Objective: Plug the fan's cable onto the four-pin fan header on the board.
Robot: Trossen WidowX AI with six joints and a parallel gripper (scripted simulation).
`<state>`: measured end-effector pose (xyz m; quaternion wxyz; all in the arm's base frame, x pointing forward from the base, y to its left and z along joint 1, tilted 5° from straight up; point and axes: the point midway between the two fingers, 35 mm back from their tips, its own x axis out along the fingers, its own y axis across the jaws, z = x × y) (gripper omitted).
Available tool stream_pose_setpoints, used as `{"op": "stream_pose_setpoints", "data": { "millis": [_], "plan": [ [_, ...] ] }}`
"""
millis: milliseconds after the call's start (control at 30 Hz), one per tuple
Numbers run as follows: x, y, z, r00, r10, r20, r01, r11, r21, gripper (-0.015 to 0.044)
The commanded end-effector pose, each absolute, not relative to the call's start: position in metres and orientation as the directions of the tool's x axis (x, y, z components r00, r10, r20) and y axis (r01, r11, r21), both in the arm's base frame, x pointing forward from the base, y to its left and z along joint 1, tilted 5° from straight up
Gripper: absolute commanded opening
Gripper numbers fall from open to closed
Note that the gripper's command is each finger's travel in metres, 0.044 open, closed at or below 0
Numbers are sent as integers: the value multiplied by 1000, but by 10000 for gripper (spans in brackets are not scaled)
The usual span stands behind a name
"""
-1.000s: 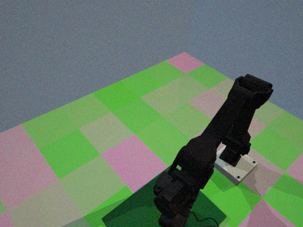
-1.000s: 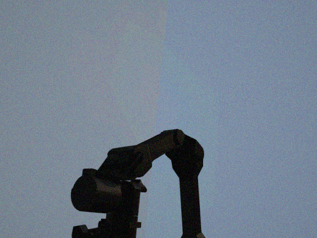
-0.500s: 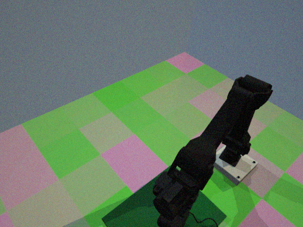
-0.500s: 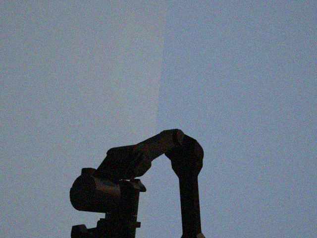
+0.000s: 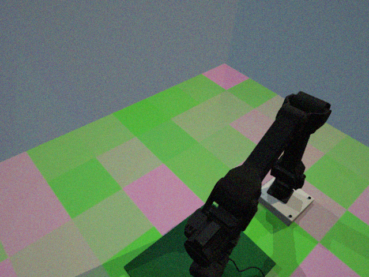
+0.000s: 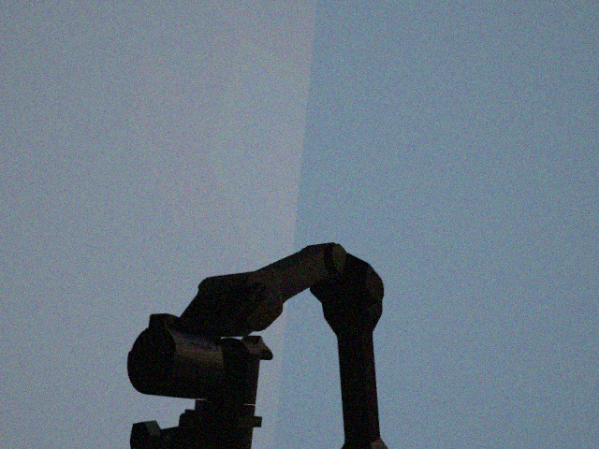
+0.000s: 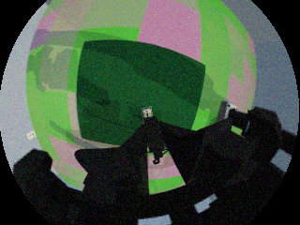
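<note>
The dark green board (image 5: 166, 253) (image 7: 117, 66) lies flat under the arm. The pale header (image 7: 147, 112) shows on it in the wrist view, just beyond my fingertips. My gripper (image 7: 151, 126) is shut on the black plug (image 7: 155, 136), which is dark and hard to make out between the fingers. The thin black cable (image 5: 238, 270) bends across the board's right part in the top view. My arm hides the header and plug there. The frames do not show whether the plug touches the header. The exterior view shows neither board nor fingertips.
The arm's white base plate (image 5: 301, 216) (image 7: 230, 110) stands beyond the board's corner. The board lies on a surface of green, pink and grey squares (image 5: 164, 197). A small pale thing (image 7: 31, 135) shows at the far left of the wrist view.
</note>
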<state>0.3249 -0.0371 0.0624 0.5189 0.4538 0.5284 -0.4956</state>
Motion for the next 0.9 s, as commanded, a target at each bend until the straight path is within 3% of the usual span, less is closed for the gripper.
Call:
{"op": "stream_pose_setpoints", "data": {
  "millis": [0,867],
  "plan": [
    [326,-38,61,-47,-34,-998,993,102,-51,0],
    [324,-39,41,-47,-34,-998,993,107,-51,0]
  ]
}}
